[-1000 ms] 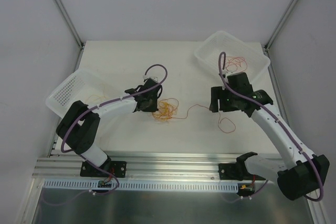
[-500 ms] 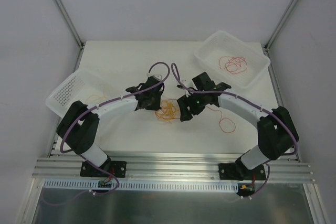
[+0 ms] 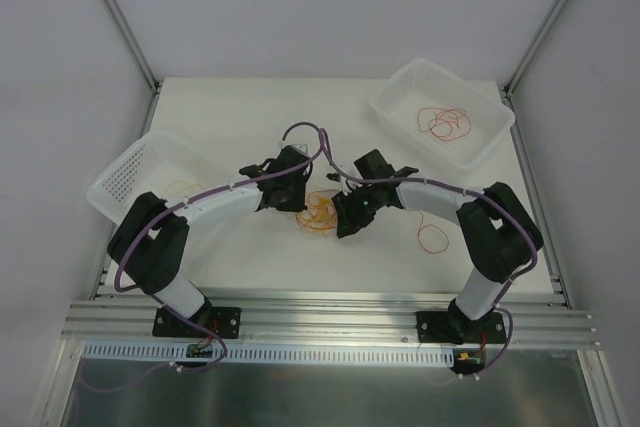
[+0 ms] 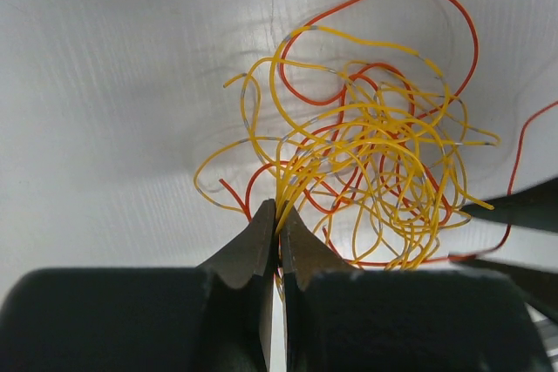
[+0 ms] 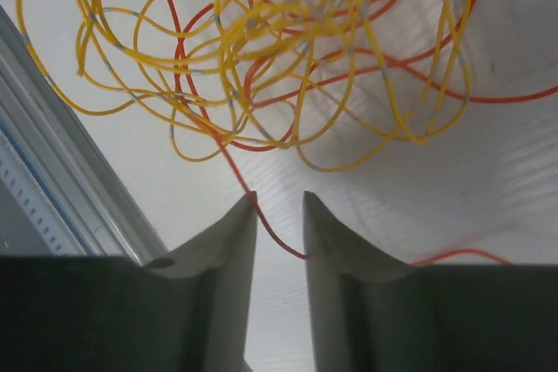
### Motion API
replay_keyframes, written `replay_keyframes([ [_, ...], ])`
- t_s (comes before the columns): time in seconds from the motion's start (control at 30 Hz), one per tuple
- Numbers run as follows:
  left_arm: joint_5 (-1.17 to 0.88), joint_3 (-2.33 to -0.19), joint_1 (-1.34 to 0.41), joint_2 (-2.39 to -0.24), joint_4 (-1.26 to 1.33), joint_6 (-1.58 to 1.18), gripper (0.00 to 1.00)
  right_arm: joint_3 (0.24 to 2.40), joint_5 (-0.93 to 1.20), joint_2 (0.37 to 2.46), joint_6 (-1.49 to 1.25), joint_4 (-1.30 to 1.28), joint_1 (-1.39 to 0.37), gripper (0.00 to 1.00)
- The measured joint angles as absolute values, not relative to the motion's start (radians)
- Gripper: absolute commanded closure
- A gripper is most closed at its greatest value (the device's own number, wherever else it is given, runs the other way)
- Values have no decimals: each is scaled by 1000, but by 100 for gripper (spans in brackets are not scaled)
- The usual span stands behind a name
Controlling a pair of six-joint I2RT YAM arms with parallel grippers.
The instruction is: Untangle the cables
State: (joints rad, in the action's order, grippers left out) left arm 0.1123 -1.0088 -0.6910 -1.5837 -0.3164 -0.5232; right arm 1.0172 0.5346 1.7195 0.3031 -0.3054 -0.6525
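A tangle of thin yellow and red-orange cables [image 3: 320, 212] lies on the white table between both grippers. My left gripper [image 3: 297, 199] is at the tangle's left edge. In the left wrist view the left gripper [image 4: 279, 212] is shut on a bundle of yellow strands of the tangle [image 4: 375, 154]. My right gripper [image 3: 346, 221] is at the tangle's right edge. In the right wrist view the right gripper [image 5: 279, 202] is open with a narrow gap, just below the tangle [image 5: 261, 50]. A single red strand [image 5: 268, 231] crosses that gap.
A loose red loop [image 3: 432, 237] lies on the table to the right. A white basket [image 3: 400, 79] at the back right holds red cables [image 3: 443, 123]. Another white basket [image 3: 130, 172] stands tilted at the left edge. An aluminium rail [image 5: 52, 172] runs along the near edge.
The right arm has swung left from near the back-right basket to the tangle's right edge. The left gripper has stayed at the tangle.
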Motion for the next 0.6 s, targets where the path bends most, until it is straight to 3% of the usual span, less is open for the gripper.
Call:
replay_keyframes([
  [0.03, 112, -1009, -686, -1584, -318, -525, 100, 1006, 535, 1717, 303, -303, -653, 82],
  [0.07, 112, -1009, -683, -1584, -319, -528, 100, 994, 534, 1711, 301, -302, -653, 99],
  [0.37, 101, -1002, -560, -1575, -319, -573, 100, 914, 476, 1422, 295, -408, -633, 99],
  [0.6, 85, -981, -515, -1570, -319, -602, 100, 954, 426, 1018, 277, -535, -409, 99],
])
